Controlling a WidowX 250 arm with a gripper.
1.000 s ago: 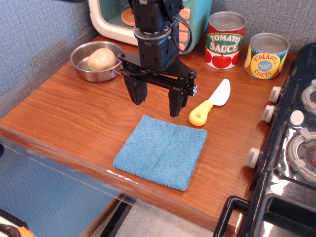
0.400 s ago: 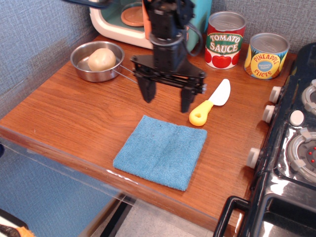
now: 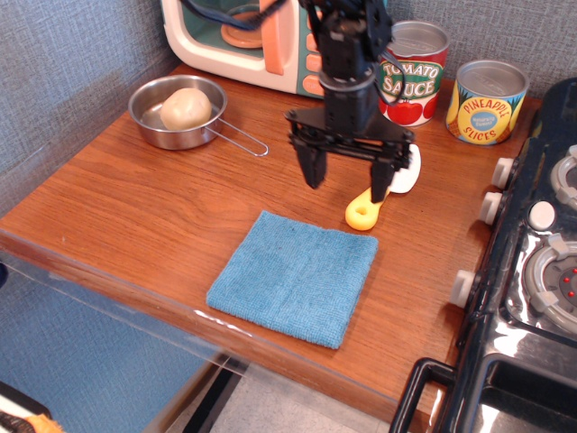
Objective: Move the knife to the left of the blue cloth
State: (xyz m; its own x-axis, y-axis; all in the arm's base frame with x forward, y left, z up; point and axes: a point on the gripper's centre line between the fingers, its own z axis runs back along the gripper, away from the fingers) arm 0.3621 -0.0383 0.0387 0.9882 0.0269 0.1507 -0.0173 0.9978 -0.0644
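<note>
Wooden countertop [image 3: 135, 207]: black gripper [image 3: 347, 179], fingers spread, hovers over the yellow-handled white-bladed toy plastic knife [image 3: 383, 191] lying at two o'clock of the flat light-blue microfibre cloth [image 3: 295, 276]; an off-centre descent could likely skid the knife away.

Bare wooden table [image 3: 135, 207] lies open left of the blue cloth [image 3: 295, 277], with nothing standing between the cloth and the near-left edge. Far left, a steel pan [image 3: 180, 113] with its handle reaches toward the middle. The far side is blocked by a toy microwave [image 3: 261, 41] and two cans [image 3: 451, 86]; the stove [image 3: 532, 271] walls the right.
</note>
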